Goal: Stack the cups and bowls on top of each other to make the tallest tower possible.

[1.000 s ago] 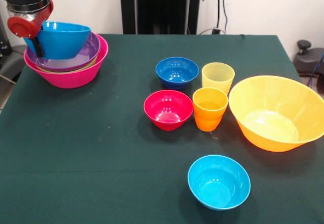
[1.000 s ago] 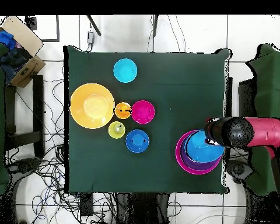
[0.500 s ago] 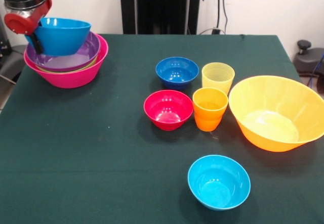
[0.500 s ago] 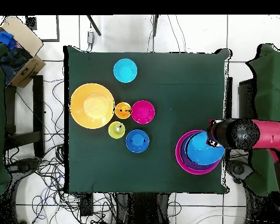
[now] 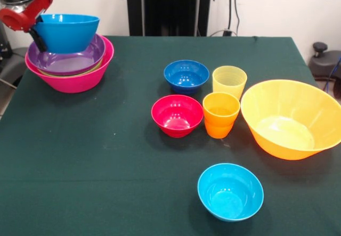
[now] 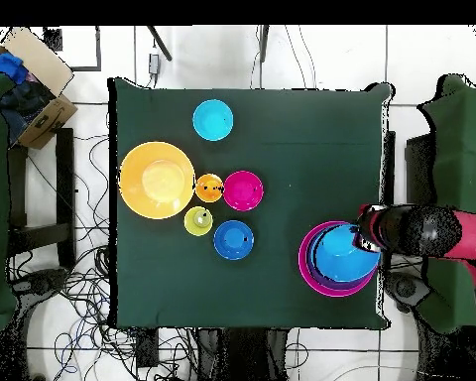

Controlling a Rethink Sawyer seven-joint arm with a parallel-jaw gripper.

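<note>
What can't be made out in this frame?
- Gripper jaws: front view, one in plain view outside the sky blue bowl, the other hidden inside it; overhead, under the arm.
- Green bowl: only a rim sliver shows between the purple bowl and the pink bowl.

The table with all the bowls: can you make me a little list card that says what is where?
tower: pink bowl at the bottom, green rim just showing, purple bowl, sky blue bowl on top
gripper: gripper at the sky blue bowl's rim
loose bowls: big orange, red, dark blue, cyan
cups: yellow, orange, both upright, side by side
table: green cloth
</note>
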